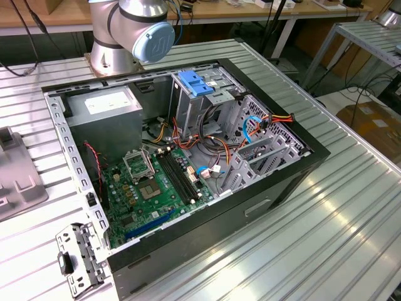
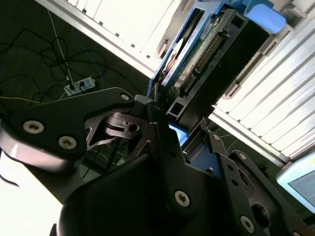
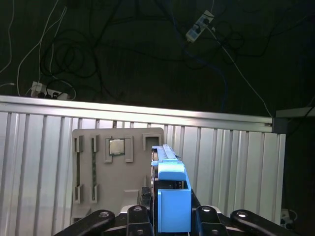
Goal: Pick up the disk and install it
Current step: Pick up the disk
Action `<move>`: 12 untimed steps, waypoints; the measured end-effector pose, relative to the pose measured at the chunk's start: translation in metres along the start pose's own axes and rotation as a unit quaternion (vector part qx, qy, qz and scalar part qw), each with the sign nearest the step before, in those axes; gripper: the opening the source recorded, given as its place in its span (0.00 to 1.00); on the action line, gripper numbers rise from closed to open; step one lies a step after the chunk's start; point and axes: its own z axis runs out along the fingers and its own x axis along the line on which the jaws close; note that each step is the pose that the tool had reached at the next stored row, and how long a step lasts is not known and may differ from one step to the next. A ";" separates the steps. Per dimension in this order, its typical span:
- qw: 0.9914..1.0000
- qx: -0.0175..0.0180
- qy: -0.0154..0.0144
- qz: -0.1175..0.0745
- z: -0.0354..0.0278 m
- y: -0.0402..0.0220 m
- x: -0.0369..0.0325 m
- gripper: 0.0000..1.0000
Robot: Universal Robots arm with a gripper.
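Gripper (image 2: 177, 120) clamped on disk (image 2: 197, 54). In first wrist view, disk stands edge-on over ridged table (image 3: 236, 167), just beside grey holder (image 3: 113, 162). Pick-up looks done. Lift clear of table: yes. Installation into case (image 1: 301, 157) not yet done.

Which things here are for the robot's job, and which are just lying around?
For the job: the disk, gripped in the hand; the open computer case.
Just lying about: the loose metal bracket beside the case; the power strip; the cardboard box.
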 end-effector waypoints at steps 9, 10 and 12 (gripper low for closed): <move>1.000 0.000 0.000 0.000 -0.0101 0.0000 -0.0003 0.37; 1.000 0.000 0.000 0.000 -0.0114 0.0000 -0.0004 0.37; 1.000 0.000 0.000 0.000 -0.0136 0.0000 -0.0005 0.37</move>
